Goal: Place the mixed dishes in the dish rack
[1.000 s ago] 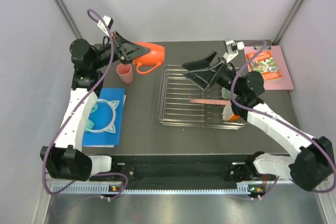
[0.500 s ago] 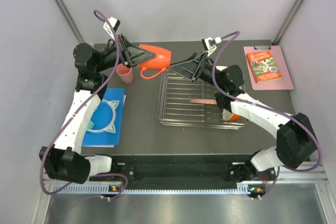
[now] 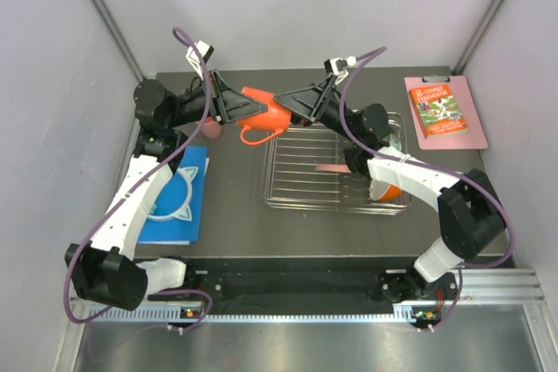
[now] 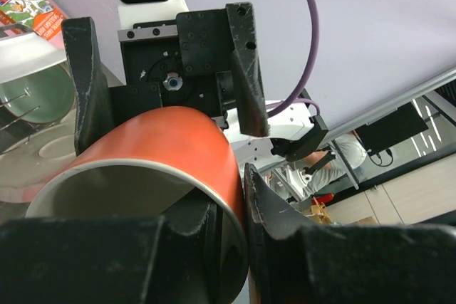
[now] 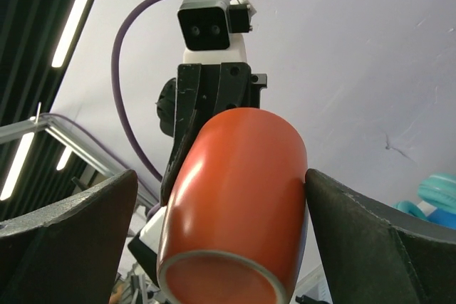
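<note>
My left gripper (image 3: pixel 247 106) is shut on the rim of the orange cup (image 3: pixel 264 111), one finger inside and one outside (image 4: pixel 239 191), and holds it in the air on its side by the dish rack's (image 3: pixel 296 182) far left corner. My right gripper (image 3: pixel 285 100) is open, with its fingers on either side of the cup's (image 5: pixel 239 197) base (image 5: pixel 221 183); one pad touches it. The pink cup (image 3: pixel 209 130) stands partly hidden under my left arm. A pink-and-cream plate (image 3: pixel 333 167) stands on edge in the rack. The orange bowl (image 3: pixel 389 190), the mint-green bowl (image 4: pixel 34 99) and a pale plate (image 3: pixel 397 131) sit at the rack's right end.
Teal cat-ear headphones (image 3: pixel 167 198) lie on a blue book (image 3: pixel 197 170) at the near left. A red book on a pink clipboard (image 3: pixel 440 109) lies at the far right. The grey side walls stand close to both arms.
My left gripper has carried the orange cup to the right, away from the pink cup. My right gripper has swung left from over the rack and now has its open fingers round the cup's base.
</note>
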{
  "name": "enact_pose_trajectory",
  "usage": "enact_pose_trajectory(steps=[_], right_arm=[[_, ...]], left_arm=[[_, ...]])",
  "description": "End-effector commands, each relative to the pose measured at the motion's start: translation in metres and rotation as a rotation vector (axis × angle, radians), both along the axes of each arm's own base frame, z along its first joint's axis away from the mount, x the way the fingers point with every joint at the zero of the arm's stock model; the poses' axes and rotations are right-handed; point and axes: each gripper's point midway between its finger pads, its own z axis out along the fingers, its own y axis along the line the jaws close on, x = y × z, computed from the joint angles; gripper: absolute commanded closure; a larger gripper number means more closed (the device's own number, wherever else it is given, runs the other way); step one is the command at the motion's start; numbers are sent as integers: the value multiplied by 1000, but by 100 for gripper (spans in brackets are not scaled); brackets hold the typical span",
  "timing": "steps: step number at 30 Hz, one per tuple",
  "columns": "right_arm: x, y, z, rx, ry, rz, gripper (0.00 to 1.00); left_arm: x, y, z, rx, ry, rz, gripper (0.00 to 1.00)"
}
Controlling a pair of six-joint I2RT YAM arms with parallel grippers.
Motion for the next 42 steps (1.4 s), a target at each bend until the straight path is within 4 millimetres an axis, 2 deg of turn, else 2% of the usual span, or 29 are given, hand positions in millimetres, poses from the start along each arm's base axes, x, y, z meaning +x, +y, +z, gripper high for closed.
enact_pose_trajectory(steps=[1,4,5,6,7,8,9,10,14,16,19,22,24,25,26,27,28,29,32,35,36,37,38,40,41,42], right_arm=[[-18,-1,46,114,-91,35,0],[-19,4,45,92,-90,32,0],[-21,4,47,93,-97,33,3],[-21,5,46,87,-95,37,11],[-22,6,44,76,-87,48,13],[-22,7,43,68,-80,56,13],[-24,9,42,59,-78,66,7],[-23,12,38,42,-65,66,6],[-27,17,35,20,-64,74,6],[-31,21,33,2,-61,95,3],[-32,23,30,-11,-58,85,8],[-32,23,31,-10,-56,86,21],[-33,23,32,-9,-59,87,38],[-34,22,34,-6,-62,87,48],[-34,21,35,-8,-67,86,67],[-32,22,32,-27,-61,75,78],[-33,21,36,-31,-67,67,88],[-30,19,35,-46,-66,52,100],[-22,13,32,-90,-64,11,100],[-11,3,24,-144,-52,-36,100],[-4,2,13,-192,-30,-62,100],[-3,-3,12,-210,-34,-80,100],[7,-10,9,-238,-34,-115,100],[27,-22,-2,-350,-31,-202,100],[35,-25,-7,-407,-33,-235,100],[45,-32,-10,-520,-49,-296,100]], left_arm=[[-18,4,25,-29,-181,13,100],[-17,3,26,-31,-193,13,100],[-16,3,26,-31,-193,15,100],[-16,3,27,-33,-200,16,100],[-17,3,28,-33,-212,16,100],[-16,3,29,-33,-218,17,100],[-15,3,29,-33,-216,16,100],[-14,3,29,-34,-218,18,100],[-13,3,33,-39,-234,24,100],[-14,3,35,-38,-244,22,100],[-14,5,38,-39,-253,27,100],[-15,5,38,-39,-258,29,100],[-14,5,37,-36,-256,30,100],[-14,6,36,-35,-257,32,100],[-15,6,36,-35,-259,36,100],[-14,6,34,-29,-262,39,98],[-13,7,33,-24,-260,43,93],[-10,9,31,-15,-250,52,75],[-5,13,25,21,-249,58,44],[3,24,23,58,-260,90,20],[4,29,25,62,-265,96,6],[8,34,26,66,-262,110,1],[14,45,26,72,-253,142,1],[14,54,28,88,-267,137,1],[25,74,29,103,-265,199,1],[25,81,29,117,-271,196,1]])
